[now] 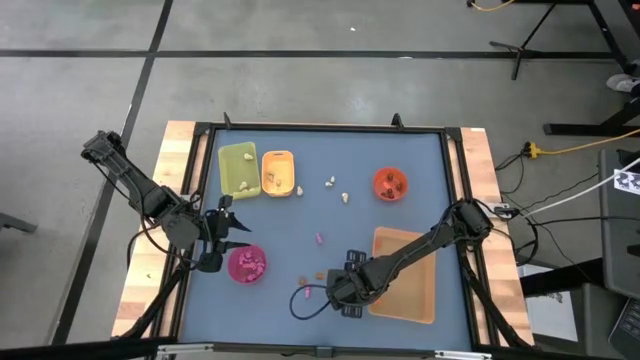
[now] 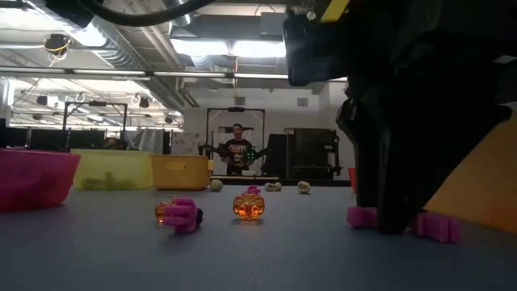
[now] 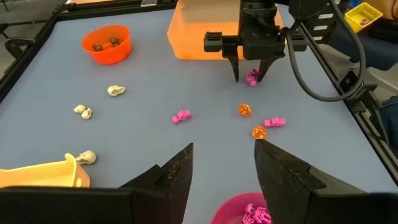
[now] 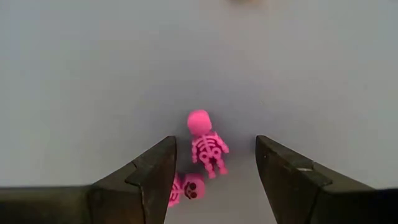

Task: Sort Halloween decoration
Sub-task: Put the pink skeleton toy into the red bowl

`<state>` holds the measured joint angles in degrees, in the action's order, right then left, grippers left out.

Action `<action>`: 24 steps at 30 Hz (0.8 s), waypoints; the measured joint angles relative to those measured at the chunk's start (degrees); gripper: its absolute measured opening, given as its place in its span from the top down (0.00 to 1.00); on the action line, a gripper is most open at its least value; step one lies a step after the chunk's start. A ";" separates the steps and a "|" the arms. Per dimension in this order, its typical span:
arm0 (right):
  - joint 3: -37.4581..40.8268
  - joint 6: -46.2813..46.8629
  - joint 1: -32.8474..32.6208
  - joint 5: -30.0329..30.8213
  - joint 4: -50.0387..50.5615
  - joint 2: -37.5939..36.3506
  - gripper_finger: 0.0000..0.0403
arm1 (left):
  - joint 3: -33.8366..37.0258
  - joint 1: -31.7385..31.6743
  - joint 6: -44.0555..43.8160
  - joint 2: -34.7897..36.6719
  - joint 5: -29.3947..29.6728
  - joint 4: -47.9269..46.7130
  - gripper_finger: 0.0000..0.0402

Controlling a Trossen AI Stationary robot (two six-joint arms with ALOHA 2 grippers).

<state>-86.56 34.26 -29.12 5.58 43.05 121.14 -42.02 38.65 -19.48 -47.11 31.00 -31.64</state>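
Skeletons (image 4: 206, 144) made of shiny pink plastic lie on the smooth blue tabletop (image 1: 300, 215), and the right end effector (image 4: 214, 168) hangs low over one with its fingers apart and nothing held, a second pink one touching its finger. The left end effector (image 3: 224, 171) waits spread apart and empty beside the round pink bowl (image 1: 247, 265). The left wrist view shows two clear orange pumpkins (image 3: 244, 110), cream skulls (image 3: 115, 91) and the red bowl (image 3: 107, 43); no writing can be read.
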 joint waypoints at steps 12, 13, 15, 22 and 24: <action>0.00 0.00 0.00 -0.04 -0.28 -0.02 0.69 | 0.00 -0.01 0.06 0.00 0.00 -0.02 0.61; 0.02 0.00 0.00 -0.02 -0.28 -0.02 0.71 | 0.00 -0.02 0.06 0.00 0.00 -0.02 0.61; 0.02 0.00 0.00 -0.02 -0.24 -0.02 0.76 | 0.00 0.00 0.07 0.00 -0.02 -0.02 0.61; 0.04 0.00 0.00 -0.01 -0.20 -0.02 0.87 | 0.00 0.00 0.09 0.00 -0.01 -0.02 0.61; 0.04 0.00 0.00 0.00 -0.20 -0.02 0.87 | 0.00 0.00 0.09 0.00 0.00 -0.02 0.61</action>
<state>-86.52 34.26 -29.12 5.58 42.85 121.12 -42.02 38.65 -19.40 -47.11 31.00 -31.66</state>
